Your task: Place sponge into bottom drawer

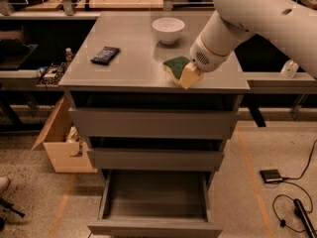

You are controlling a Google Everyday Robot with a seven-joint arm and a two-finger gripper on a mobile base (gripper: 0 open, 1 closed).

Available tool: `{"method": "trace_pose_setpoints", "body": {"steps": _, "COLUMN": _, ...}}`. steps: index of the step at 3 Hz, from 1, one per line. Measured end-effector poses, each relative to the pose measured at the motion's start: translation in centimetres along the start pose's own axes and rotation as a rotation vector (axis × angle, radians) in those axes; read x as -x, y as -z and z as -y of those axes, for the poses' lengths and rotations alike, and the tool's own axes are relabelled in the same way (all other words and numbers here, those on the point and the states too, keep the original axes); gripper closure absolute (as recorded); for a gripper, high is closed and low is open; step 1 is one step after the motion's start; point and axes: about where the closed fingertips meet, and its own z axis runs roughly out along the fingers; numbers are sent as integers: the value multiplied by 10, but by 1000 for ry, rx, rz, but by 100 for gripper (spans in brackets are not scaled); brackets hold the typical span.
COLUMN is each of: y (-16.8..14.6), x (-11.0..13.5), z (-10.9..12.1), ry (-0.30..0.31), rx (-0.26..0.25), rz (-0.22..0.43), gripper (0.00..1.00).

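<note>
- I have the gripper (190, 77) a little above the cabinet top (124, 73), close to the front edge and to the right of its middle, partway toward the front right corner.
- The white arm (257, 19) comes in from the upper right and slopes down to that spot.
- The sponge (176, 64) is just inside the top's front edge, with its green scrub side up and a strip of yellow foam showing along its near side.
- The tan part at the sponge's right side is its own yellow foam, right at the gripper.
- I cannot tell whether the gripper is clamped on the sponge or only resting against it, because the wrist hides that part.
- The bottom drawer (154, 227) is pulled well out toward me, its grey floor in plain view, directly below the front edge and well apart from the sponge.
- The two upper drawers (153, 124) sit far further in than the bottom one.
- A white bowl (168, 29) stands upright toward the back edge, behind the sponge and apart from it.
- A flat black packet (105, 55) lies toward the left edge, about midway between front and back.
- On the floor, a cardboard box (58, 145) stands beside the cabinet's left side.
</note>
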Motion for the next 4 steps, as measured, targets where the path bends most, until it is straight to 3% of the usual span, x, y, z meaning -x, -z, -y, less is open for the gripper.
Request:
{"method": "trace_pose_setpoints", "body": {"steps": 1, "y": 2, "x": -26, "z": -27, "ry": 76, "rx": 13, "rz": -29, "gripper": 100}}
{"method": "trace_pose_setpoints", "body": {"steps": 2, "y": -4, "x": -70, "z": -52, "ry": 104, "rx": 42, "rz": -65, "gripper": 100}}
{"method": "trace_pose_setpoints", "body": {"steps": 3, "y": -26, "x": -108, "z": -69, "ry": 105, "rx": 70, "rz": -139, "gripper": 100}}
{"method": "trace_pose_setpoints", "body": {"steps": 4, "y": -65, "x": -148, "z": -75, "ry": 62, "rx": 54, "rz": -183, "gripper": 100}}
